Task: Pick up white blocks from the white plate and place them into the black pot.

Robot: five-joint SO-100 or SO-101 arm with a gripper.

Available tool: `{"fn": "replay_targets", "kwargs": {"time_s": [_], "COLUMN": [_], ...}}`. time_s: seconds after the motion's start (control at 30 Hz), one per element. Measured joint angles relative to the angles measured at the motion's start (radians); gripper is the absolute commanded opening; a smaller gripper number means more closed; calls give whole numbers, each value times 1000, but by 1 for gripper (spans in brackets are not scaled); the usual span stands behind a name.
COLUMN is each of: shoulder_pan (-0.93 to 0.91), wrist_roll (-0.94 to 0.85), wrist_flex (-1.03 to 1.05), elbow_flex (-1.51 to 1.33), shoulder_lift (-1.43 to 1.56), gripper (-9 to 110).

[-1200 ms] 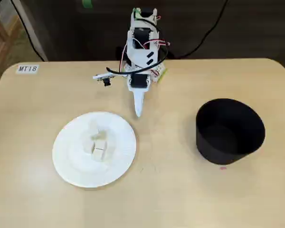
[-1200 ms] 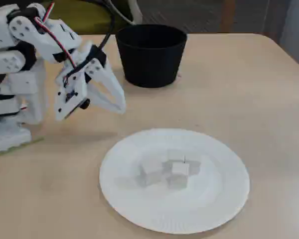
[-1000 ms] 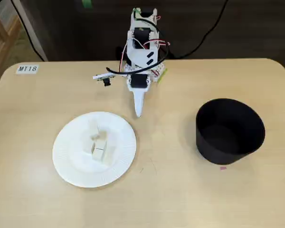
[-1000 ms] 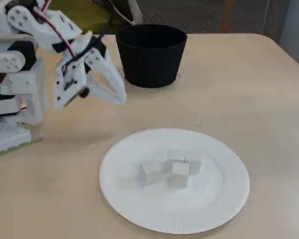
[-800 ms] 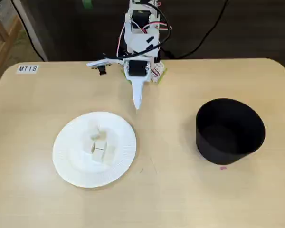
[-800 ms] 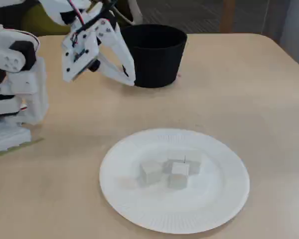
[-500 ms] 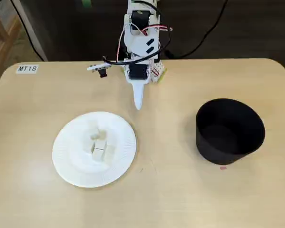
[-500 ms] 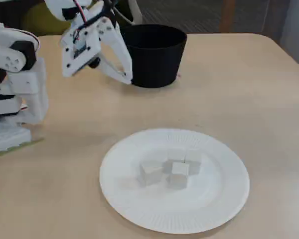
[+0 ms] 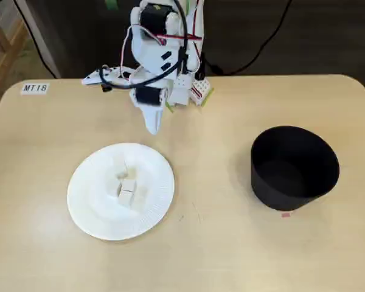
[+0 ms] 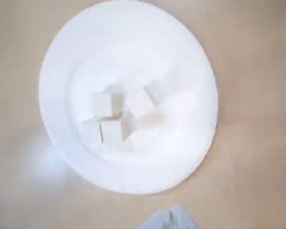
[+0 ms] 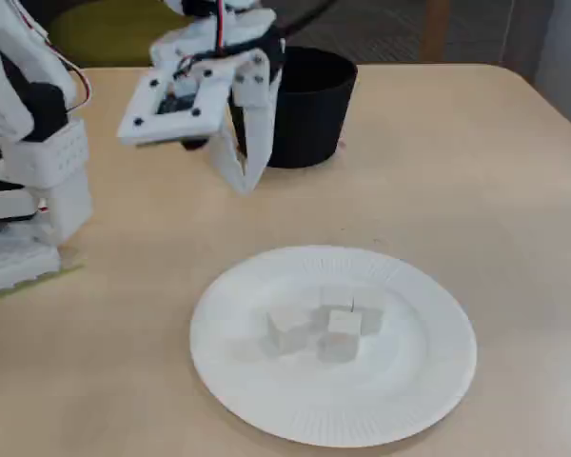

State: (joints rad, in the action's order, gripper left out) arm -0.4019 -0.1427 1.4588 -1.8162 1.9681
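Below hand (image 11: 245,181), white blocks (image 11: 325,328) clustered on white plate (image 11: 266,390), untouched.

White plastic arm (image 9: 161,58) with black servos, red wires.

White blocks (image 10: 115,117) clustered on white plate (image 10: 190,62)
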Motion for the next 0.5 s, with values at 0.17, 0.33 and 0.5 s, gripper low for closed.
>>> {"fn": "replay_targets", "kwargs": {"time_s": [0.17,0.33,0.5], "shoulder_pan": [-153,-255,-249], "wrist_roll": [127,291,420], "wrist_flex": [52,103,104], "elbow_flex": [31,31,51], "shoulder_lift": [-94,-198,-264], "gripper": [-2,-2,17]}}
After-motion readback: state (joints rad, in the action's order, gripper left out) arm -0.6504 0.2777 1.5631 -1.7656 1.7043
